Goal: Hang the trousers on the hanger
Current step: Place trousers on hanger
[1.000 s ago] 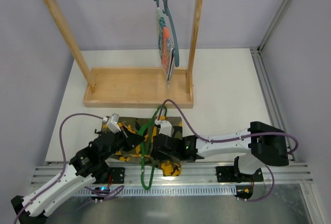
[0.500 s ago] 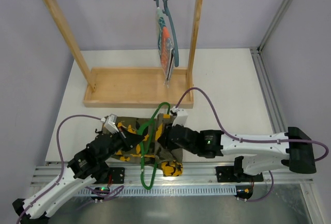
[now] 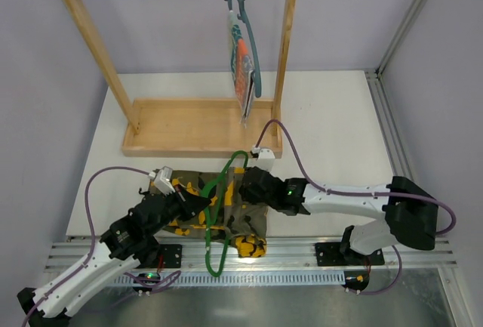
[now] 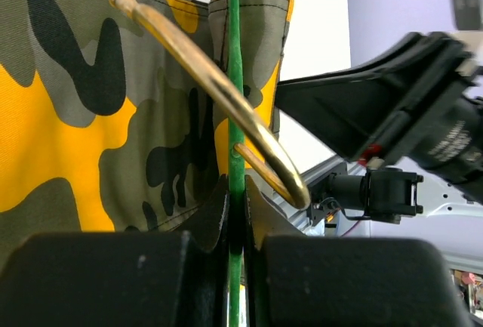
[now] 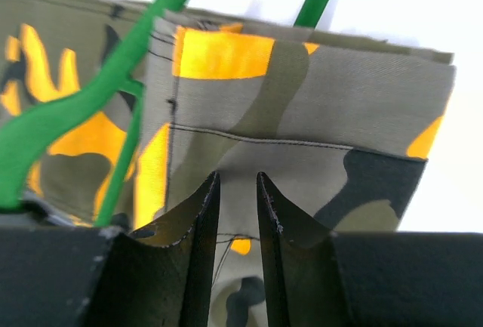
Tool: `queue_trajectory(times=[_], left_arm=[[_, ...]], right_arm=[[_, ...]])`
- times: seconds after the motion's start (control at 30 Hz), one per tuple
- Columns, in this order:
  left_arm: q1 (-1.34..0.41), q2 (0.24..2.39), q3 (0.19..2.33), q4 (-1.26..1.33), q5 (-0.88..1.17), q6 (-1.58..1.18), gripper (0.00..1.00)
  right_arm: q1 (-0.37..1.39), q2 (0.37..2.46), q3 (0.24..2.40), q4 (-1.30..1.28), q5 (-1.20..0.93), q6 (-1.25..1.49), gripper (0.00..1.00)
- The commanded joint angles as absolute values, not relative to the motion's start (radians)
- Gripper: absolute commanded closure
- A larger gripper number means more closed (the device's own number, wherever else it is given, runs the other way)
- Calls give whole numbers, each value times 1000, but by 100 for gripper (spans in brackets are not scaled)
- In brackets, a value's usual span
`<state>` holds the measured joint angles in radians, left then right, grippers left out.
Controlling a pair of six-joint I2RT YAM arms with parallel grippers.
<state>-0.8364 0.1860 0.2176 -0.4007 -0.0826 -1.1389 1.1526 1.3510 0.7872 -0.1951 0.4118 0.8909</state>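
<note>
Near middle is packed: we've got the left gripper (image 3: pixel 202 205) and right gripper (image 3: pixel 243 191) nose to nose over the long camouflage-print trousers (image 3: pixel 253 223), with the thin bright green wire hanger (image 4: pixel 233 78) between them. On the far side the wooden rail rack (image 3: pixel 189 127) blocks us, a thick grey-blue hanger (image 3: pixel 249 32) with striped cloth (image 3: pixel 240 70) dangling at its right end. The white table (image 3: pixel 332 115) lies open on the right.
</note>
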Motion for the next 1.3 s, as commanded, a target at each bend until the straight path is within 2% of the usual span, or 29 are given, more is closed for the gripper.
queue_trajectory(times=[0.0,0.17,0.53,0.8,0.97,1.07,1.17,1.2,1.27], left_arm=[[-841,190,253,-333,-95,-1114,99],[-839,183,236,-290,-87,-1089,100],[-841,262,245,-100,69,-991,100],[-841,322,219,-3,117,-997,100],[-839,318,256,-122,74,-983,99],[-841,311,285,-167,48,-968,89],[-841,321,302,-170,44,-962,85],[-839,325,307,-170,46,-960,80],[-841,348,316,-161,57,-957,77]], right_arm=[[1151,1445,830,-84,397,877,71],[1154,1560,887,-66,362,894,71],[1166,1695,976,-133,339,914,71],[1166,1713,991,-106,319,917,71],[1166,1633,941,-94,293,887,71],[1166,1536,890,-100,282,861,68],[1170,1459,826,-87,255,842,64],[1173,1407,807,-78,242,842,63],[1181,1349,755,-63,230,836,56]])
